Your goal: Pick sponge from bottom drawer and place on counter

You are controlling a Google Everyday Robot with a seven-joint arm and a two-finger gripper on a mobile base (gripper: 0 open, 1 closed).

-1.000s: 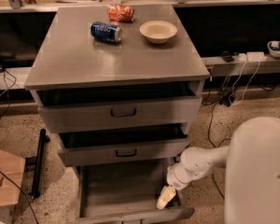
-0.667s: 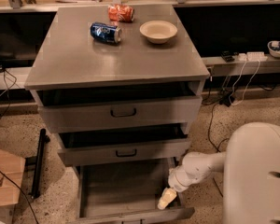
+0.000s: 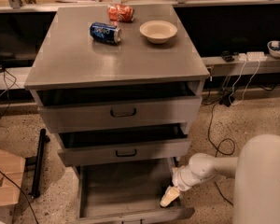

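The bottom drawer (image 3: 107,190) is pulled out at the foot of the grey cabinet, and the part of its floor that shows is bare but for a sponge. A beige sponge shows at the drawer's right front corner; the drawer's back part is hidden under the middle drawer. My gripper (image 3: 169,197) reaches down over the drawer's right front corner, at the end of my white arm (image 3: 210,169) coming in from the right. The counter (image 3: 84,59) is the cabinet's grey metal top.
A blue can (image 3: 105,32) lying on its side, a red can (image 3: 121,13) and a beige bowl (image 3: 158,31) sit at the back of the counter. The top drawer (image 3: 121,111) and middle drawer (image 3: 126,151) stand partly open. Cables (image 3: 214,125) trail on the floor at right. A black bar (image 3: 38,162) lies at left.
My arm and gripper have barely moved, staying at the right front of the bottom drawer. The view of the cabinet is unchanged.
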